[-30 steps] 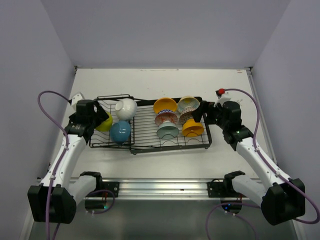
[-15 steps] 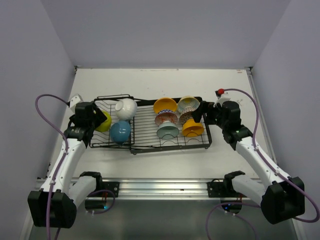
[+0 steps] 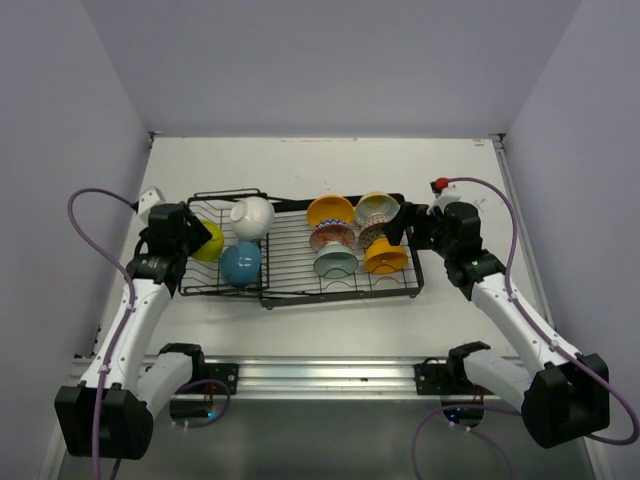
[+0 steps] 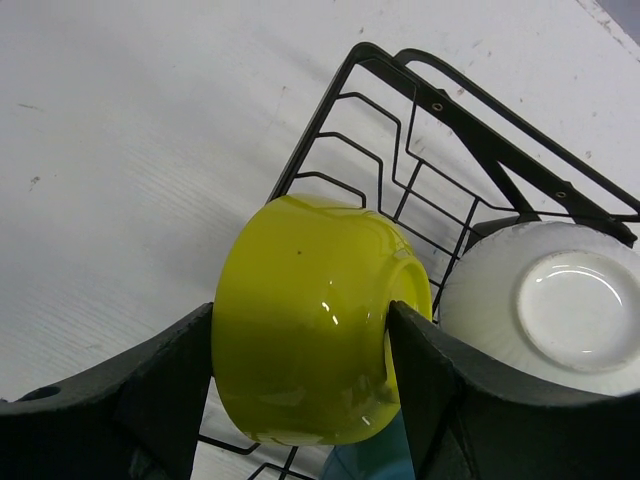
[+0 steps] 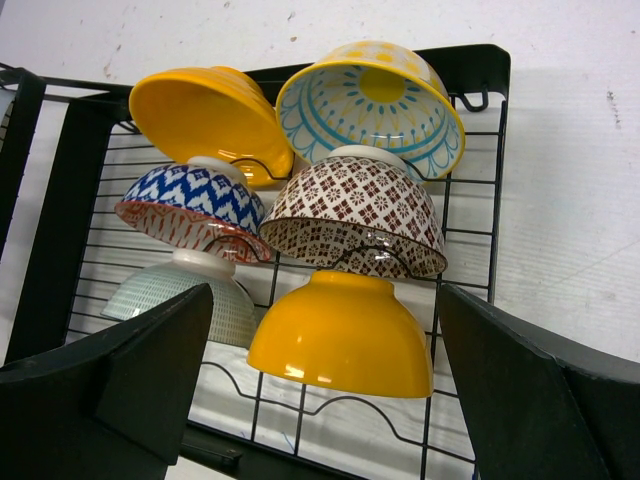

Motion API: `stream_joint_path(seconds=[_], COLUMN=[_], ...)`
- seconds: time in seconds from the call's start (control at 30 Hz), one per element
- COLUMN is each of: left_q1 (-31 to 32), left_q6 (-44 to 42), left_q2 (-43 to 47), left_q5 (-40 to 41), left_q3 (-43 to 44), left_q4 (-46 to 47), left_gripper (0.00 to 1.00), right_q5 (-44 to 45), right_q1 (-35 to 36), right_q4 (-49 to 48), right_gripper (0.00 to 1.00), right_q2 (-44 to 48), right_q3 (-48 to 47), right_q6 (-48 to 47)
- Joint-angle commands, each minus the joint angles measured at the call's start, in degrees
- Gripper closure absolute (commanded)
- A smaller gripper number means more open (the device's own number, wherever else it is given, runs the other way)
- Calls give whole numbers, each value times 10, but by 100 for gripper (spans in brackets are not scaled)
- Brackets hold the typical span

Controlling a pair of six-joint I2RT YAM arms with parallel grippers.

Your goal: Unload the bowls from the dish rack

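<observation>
Gripping yellow-green bowl (image 4: 310,300) — left gripper (image 4: 300,328), rack (image 4: 455,112) edge

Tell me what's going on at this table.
Two robot arms are unloading bowls from a black wire rack. The left gripper has its fingers pressed on either side of the lime bowl at the rack's left end. The right gripper hangs open at the right end, facing the orange bowl and holding nothing. No bowl is out on the table yet.
</observation>
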State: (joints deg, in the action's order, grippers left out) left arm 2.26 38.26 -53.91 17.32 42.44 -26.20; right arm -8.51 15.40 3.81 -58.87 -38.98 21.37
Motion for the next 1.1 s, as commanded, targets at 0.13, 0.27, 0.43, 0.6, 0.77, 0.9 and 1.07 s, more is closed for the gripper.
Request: stream_joint_path(seconds=[0.13, 0.27, 0.43, 0.6, 0.77, 0.9, 1.07], left_q1=[-3, -3, -3, -3, -3, -3, -3], left_q6=[-15, -15, -29, -31, -31, -35, -57], left_q2=[14, 17, 16, 7, 3, 5, 6], left_q5=[-11, -8, -19, -32, -34, -29, -21], left_q3=[27, 34, 43, 54, 55, 56, 78], left_q4=[45, 51, 75, 104, 138, 154, 156], left_gripper=[72, 83, 93, 100, 100, 100, 100], right_q5=[12, 15, 12, 23, 30, 30, 31], right_q1=[2, 2, 2, 2, 3, 2, 2], right_q4=[-4, -4, -7, 1, 4, 4, 5], right_gripper=[1, 2, 1, 2, 2, 1, 1], right_q2=[-5, -5, -5, -9, -6, -10, -13], right_q3=[-12, -11, -11, -14, -15, -16, -19], right_q6=[-11, -11, -13, -16, -19, -18, -19])
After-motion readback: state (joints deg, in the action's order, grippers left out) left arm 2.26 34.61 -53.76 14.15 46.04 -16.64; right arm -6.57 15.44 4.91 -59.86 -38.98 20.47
